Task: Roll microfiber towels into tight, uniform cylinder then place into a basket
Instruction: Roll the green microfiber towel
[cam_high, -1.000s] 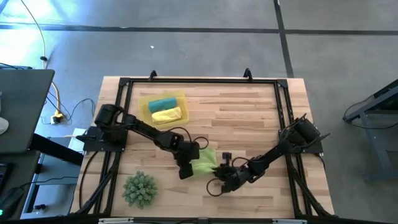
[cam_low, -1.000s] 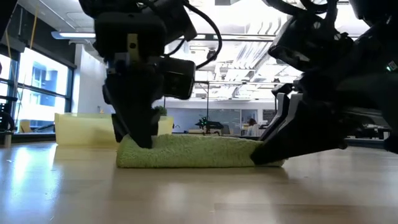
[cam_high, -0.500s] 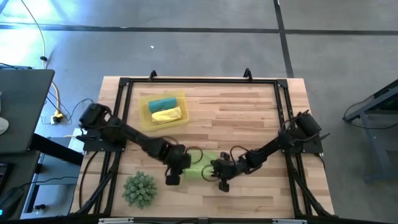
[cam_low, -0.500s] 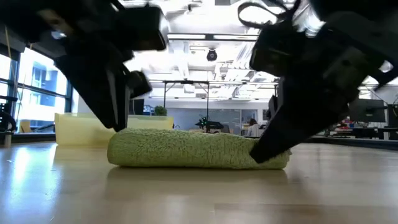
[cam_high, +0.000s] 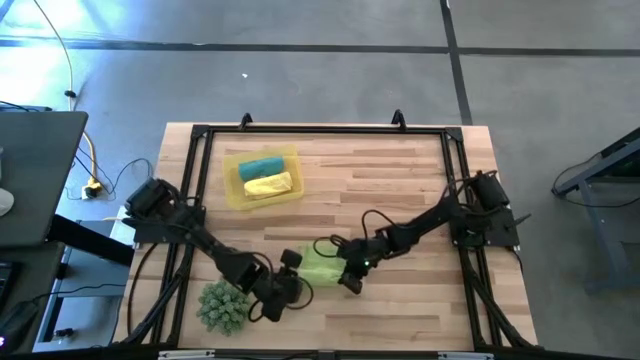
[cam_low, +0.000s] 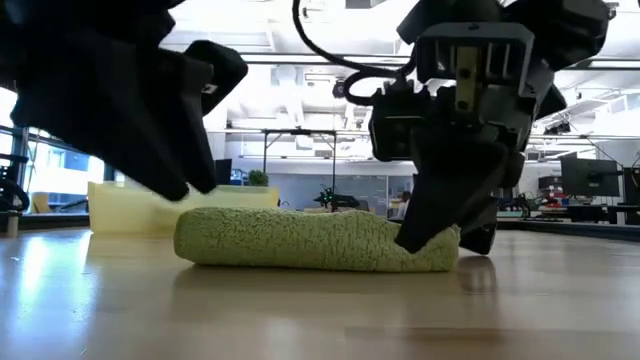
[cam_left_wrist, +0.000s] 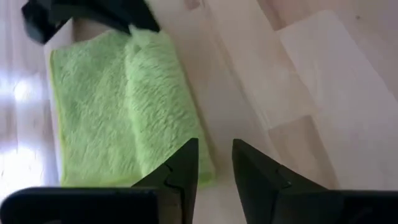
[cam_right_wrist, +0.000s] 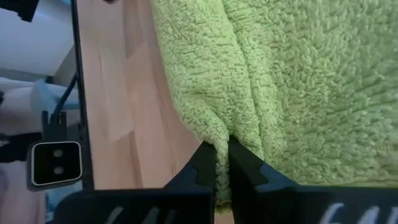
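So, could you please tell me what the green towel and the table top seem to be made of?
The green towel looks like soft microfiber or terry: matte, with a fuzzy looped pile. The table top looks like wood, likely butcher block: pale joined strips with visible grain and a smooth, slightly glossy finish that reflects light in the low view.

The left gripper hung low with fingers slightly parted, while the right gripper, jaws closed, reached toward it across the table.
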